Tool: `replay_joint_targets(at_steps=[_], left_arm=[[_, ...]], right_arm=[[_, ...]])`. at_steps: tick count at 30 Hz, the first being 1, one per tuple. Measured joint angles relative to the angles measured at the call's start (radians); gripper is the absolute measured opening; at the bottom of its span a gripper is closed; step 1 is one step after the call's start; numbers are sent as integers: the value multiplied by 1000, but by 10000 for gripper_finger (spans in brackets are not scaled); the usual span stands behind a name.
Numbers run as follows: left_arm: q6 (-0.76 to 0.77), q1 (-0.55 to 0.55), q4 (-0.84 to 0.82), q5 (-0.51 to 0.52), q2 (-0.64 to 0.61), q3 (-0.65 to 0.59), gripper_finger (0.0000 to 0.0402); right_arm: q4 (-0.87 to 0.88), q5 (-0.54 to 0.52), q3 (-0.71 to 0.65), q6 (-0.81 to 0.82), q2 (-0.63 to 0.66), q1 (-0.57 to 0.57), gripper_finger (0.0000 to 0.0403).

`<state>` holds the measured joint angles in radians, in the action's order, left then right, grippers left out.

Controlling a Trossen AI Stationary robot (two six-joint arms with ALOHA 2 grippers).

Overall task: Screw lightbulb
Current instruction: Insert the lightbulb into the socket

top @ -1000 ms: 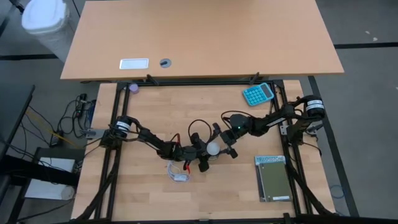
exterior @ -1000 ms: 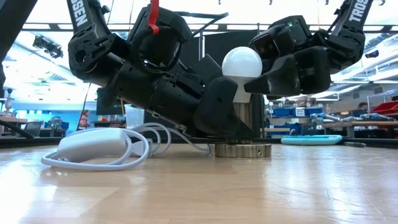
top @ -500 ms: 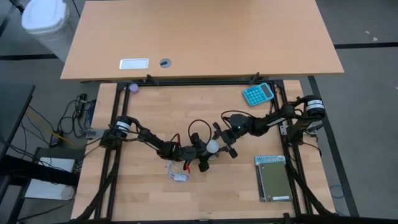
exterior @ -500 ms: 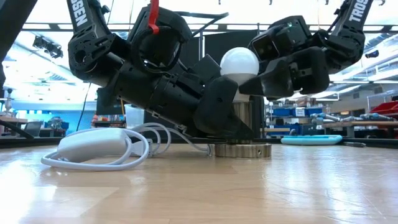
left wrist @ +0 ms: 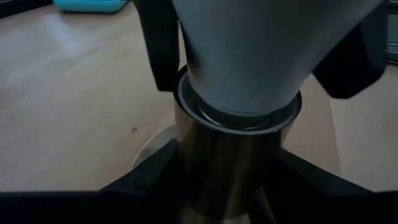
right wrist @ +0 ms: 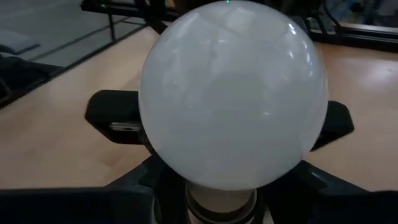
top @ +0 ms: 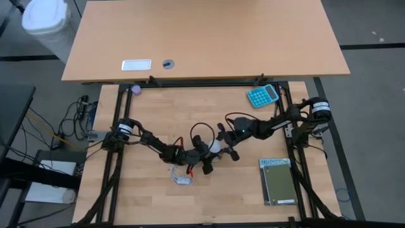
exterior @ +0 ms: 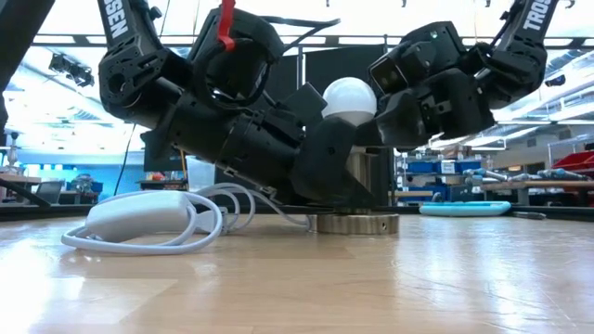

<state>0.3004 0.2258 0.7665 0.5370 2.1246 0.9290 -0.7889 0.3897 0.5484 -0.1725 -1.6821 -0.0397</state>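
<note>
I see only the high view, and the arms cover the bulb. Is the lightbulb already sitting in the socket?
Observer: Yes. In the low view the lightbulb stands upright on the metal socket.
Operator: Which gripper holds the socket?
Observer: The left gripper; its fingers clamp the socket cylinder below the bulb.
Operator: And the right one?
Observer: The right gripper is shut on the bulb's neck, coming from the side.
Operator: Is anything lying near the base?
Observer: A coiled white cable rests beside it on the table.
</note>
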Motion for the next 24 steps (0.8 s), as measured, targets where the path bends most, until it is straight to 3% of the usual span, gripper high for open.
replay_joint_targets(at_steps=[13, 24], left_arm=[[55, 8, -11, 148, 1, -1, 206], [97, 8, -16, 173, 1, -1, 206]], right_arm=[[-4, -262, -8, 149, 0, 74, 184], [-7, -492, -7, 308, -2, 153, 184]])
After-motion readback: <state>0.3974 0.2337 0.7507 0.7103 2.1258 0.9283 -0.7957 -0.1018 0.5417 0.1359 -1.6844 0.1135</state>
